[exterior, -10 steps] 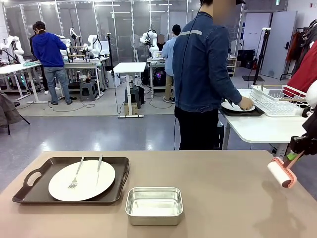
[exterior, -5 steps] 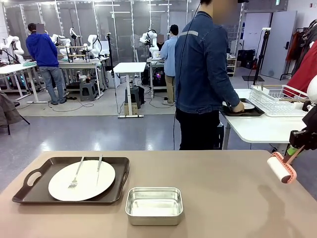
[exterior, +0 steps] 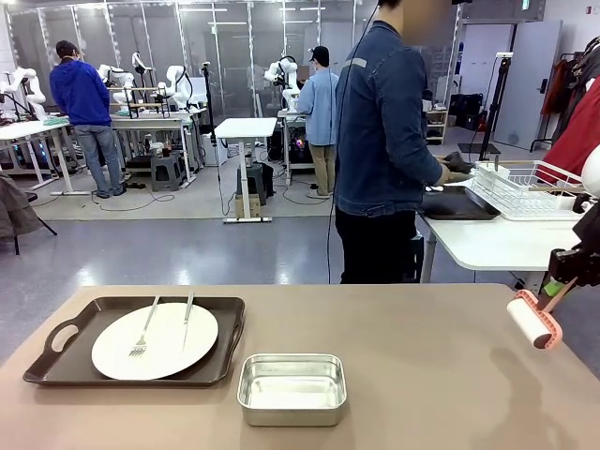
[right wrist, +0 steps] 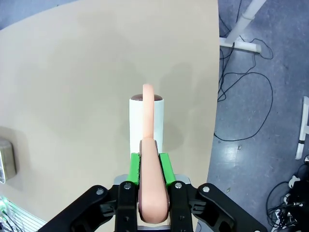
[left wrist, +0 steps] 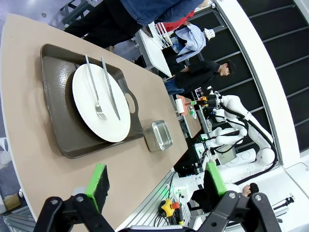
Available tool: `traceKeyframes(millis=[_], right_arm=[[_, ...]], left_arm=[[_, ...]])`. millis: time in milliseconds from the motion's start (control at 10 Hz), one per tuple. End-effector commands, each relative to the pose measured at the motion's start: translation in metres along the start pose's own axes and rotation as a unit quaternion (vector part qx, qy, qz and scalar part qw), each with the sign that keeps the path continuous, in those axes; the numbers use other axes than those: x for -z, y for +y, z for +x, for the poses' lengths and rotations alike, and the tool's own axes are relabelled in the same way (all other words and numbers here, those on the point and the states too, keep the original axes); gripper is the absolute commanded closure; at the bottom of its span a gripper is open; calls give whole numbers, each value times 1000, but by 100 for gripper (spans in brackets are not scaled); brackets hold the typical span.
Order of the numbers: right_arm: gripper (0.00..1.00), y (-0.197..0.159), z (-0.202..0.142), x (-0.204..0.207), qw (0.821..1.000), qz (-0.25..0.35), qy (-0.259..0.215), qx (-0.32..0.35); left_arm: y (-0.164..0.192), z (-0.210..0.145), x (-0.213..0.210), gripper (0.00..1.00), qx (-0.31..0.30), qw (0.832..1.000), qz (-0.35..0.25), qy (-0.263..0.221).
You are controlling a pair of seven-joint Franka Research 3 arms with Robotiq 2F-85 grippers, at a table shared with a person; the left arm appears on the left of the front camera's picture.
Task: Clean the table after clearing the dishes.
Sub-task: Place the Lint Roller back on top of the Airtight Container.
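- The surface (exterior: 422, 375) is a wide, matte tan-brown rectangle, smooth and plain.
- At 8 o'clock on it I see a dark brown rectangular tray (exterior: 56, 366) with rounded corners and cut-out handles.
- A round white plate (exterior: 164, 352) lies flat in that tray. A silver fork (exterior: 143, 333) and knife (exterior: 187, 319) rest side by side across the plate.
- At 6 o'clock, just beside the tray's right end, stands a small shiny steel pan (exterior: 292, 386), rectangular with a rolled rim.
- My right hand (right wrist: 149, 164) is clamped narrow on the smooth pink handle of a roller (exterior: 527, 325) with a white cylinder. It is at 3 o'clock, raised over the surface's right edge, its shadow below.
- My left hand (left wrist: 157, 181) hangs wide apart, with nothing between its green pads, well above the tray end.
- At 1 o'clock, a person (exterior: 384, 141) in a denim jacket stands at a smaller white surface (exterior: 497, 244). That carries a second tray (exterior: 459, 208) beside a white wire rack (exterior: 525, 187).
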State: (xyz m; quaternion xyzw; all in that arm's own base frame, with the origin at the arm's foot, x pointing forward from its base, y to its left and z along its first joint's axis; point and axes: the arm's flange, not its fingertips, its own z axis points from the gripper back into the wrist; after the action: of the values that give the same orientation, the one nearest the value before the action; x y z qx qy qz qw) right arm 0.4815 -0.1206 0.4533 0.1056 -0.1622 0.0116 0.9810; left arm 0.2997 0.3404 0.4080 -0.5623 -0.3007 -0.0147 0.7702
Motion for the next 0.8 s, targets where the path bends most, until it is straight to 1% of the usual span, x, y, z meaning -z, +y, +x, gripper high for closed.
traceKeyframes(millis=[0,700], right_arm=[[79,0,2,-1,1000,2,-6,-7],[79,0,2,-1,1000,2,-6,-7]], left_arm=[[-3,-2,-3,0,1,1000,-1,1],[-3,-2,-3,0,1,1000,-1,1]])
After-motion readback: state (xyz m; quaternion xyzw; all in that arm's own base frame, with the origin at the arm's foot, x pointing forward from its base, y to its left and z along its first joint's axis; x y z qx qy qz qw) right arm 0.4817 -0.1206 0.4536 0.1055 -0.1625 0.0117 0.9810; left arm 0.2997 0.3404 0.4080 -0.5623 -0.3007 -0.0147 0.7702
